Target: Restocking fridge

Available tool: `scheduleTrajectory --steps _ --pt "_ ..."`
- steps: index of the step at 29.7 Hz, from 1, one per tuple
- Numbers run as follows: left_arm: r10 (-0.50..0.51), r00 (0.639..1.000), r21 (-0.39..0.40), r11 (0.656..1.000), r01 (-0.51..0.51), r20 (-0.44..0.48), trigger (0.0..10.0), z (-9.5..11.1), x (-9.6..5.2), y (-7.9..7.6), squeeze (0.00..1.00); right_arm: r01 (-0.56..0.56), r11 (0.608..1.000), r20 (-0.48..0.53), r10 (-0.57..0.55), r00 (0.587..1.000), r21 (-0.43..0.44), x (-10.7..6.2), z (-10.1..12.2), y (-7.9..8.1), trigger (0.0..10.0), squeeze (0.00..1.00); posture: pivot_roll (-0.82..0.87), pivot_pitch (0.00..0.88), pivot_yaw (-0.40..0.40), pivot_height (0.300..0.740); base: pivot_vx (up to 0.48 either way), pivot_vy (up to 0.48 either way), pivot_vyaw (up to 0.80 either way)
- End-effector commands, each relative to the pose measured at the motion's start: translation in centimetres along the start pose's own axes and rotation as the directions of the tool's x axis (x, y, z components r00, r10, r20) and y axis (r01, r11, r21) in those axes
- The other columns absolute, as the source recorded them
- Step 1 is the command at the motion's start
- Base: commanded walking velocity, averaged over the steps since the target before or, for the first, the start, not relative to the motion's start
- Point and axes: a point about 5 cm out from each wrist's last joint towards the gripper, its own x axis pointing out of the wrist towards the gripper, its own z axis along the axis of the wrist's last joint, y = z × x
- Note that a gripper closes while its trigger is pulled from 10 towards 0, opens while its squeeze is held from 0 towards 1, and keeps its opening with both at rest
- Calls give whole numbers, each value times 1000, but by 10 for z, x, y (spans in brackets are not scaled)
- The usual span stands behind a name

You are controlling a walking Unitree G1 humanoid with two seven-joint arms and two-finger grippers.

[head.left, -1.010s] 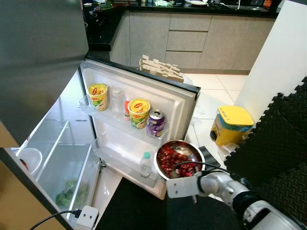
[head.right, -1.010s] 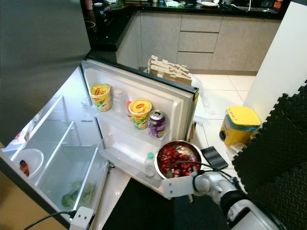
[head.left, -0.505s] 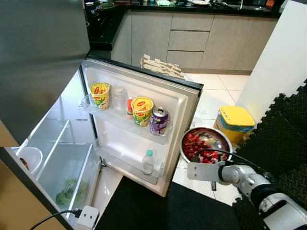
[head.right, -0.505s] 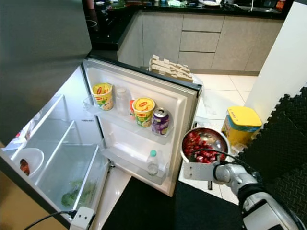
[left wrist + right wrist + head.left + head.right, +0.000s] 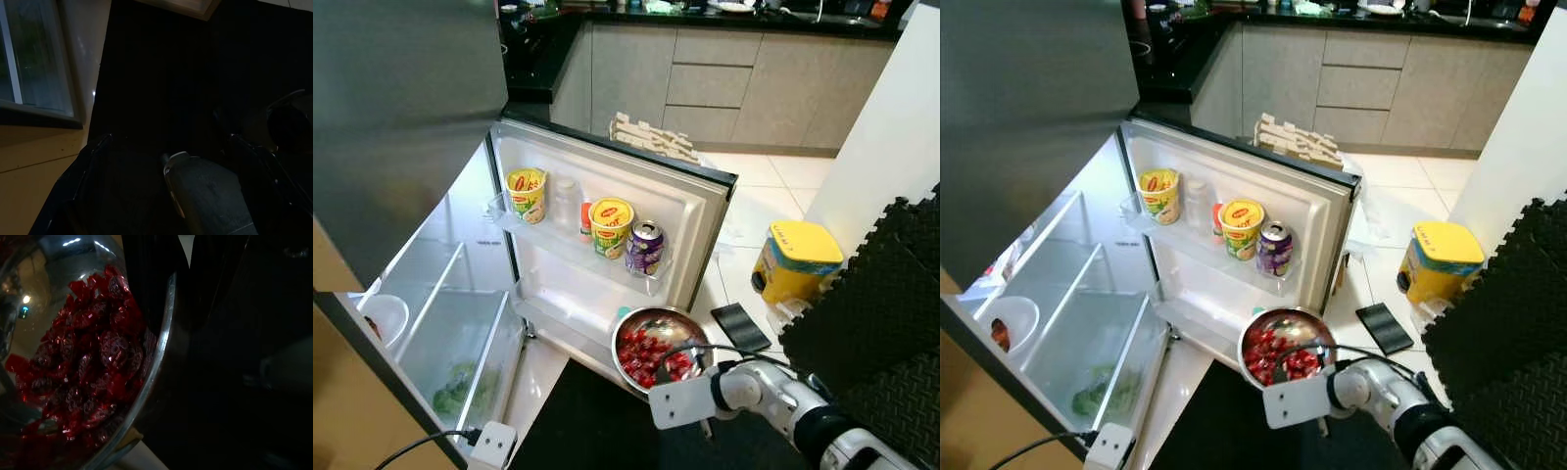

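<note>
The right end effector [image 5: 700, 367] was clamped on the near rim of the round stainless-steel bowl of red wrapped sweets [image 5: 658, 349], held in front of the lower shelf of the open white fridge door [image 5: 607, 255]. The bowl appeared rigid, smooth and moderately heavy (its loose contents could slide if tilted); the rim remained the best hold. The left end effector [image 5: 166, 161] was apart.

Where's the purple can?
The purple can stands on the open fridge door's upper shelf, at its right end beside a yellow noodle cup.
</note>
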Motion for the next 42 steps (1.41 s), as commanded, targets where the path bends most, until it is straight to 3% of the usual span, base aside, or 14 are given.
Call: scheduleTrajectory --steps 1,6,11,25,32,38,42 --pt "-22 1000 1 1000 22 -4 10000 -1 2 -7 0 -4 1000 55 5 998 -29 0 11 -3 10000 0 -41 0 -52 740 0 0 0" --pt "-33 999 6 999 33 -13 10000 -2 3 -11 0 -22 995 156 38 987 -102 8 41 -5 10000 0 -38 0 -52 740 0 0 0" --pt "-39 999 11 999 40 -16 10000 -2 3 -12 0 10 993 145 8 989 -120 9 46 -18 10000 0 -36 0 -52 740 0 0 0" --pt "-42 999 5 999 42 -22 10000 -7 2 -14 0 90 995 -8 -91 996 -46 7 23 -43 10000 0 -23 0 -53 740 0 0 0" --pt "-37 999 5 999 38 -23 10000 -8 0 -12 0 159 987 -54 -159 986 -16 1 11 -53 10000 0 -14 0 -46 740 0 0 0" --pt "-40 998 19 999 41 -37 10000 -18 -8 -8 0 281 960 -119 -279 953 -1 -14 -3 -76 10000 0 2 7 -27 740 0 0 0" --pt "-42 998 21 999 43 -40 10000 -21 -10 -7 0 295 956 -120 -293 949 -4 -17 -4 -79 10000 0 6 20 -23 740 0 0 0"
